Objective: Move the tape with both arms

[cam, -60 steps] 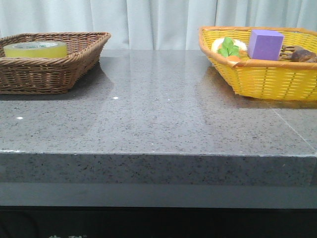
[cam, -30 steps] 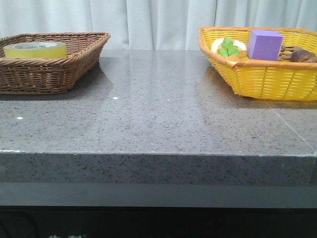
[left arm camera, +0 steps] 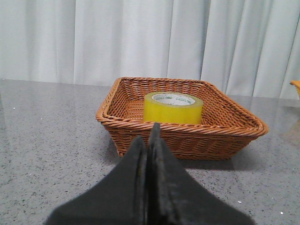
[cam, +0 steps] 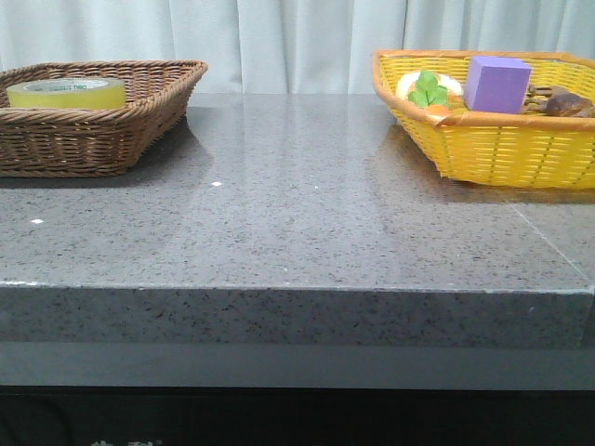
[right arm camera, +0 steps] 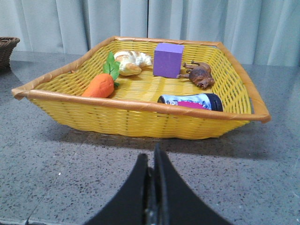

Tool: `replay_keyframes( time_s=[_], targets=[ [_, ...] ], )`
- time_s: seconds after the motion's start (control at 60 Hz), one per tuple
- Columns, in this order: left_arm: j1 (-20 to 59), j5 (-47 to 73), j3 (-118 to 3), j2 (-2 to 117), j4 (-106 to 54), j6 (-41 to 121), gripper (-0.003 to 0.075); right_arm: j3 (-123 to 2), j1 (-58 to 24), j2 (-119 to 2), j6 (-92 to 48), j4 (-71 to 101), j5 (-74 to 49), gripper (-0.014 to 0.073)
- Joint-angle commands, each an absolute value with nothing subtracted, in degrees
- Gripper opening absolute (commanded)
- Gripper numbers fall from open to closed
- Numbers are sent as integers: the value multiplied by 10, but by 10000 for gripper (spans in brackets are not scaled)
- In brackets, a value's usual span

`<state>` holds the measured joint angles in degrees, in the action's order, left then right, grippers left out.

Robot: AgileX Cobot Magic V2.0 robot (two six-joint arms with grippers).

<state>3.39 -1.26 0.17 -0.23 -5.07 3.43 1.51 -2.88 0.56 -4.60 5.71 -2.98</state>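
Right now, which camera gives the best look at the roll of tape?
The left wrist view: the tape sits centred in the brown basket, top and printed core visible. The front view shows only its upper part over the basket rim at far left. The right wrist view does not show it.

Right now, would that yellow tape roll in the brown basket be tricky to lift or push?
The tape lies flat on its side in the brown basket, so it probably won't roll. Its round, glossy wall may be slippery. It looks stiff, likely keeping its shape when squeezed.
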Motion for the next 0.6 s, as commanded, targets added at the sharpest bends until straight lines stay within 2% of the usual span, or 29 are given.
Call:
replay_keyframes(
  time_s=[0.0,0.584],
  targets=[
    [32,-60,6,-13,-52,28,-20,12,-26,19,-50,58,21,-68],
    [32,-60,6,-13,-52,28,-20,12,-26,20,0,41,40,-68]
  ],
)
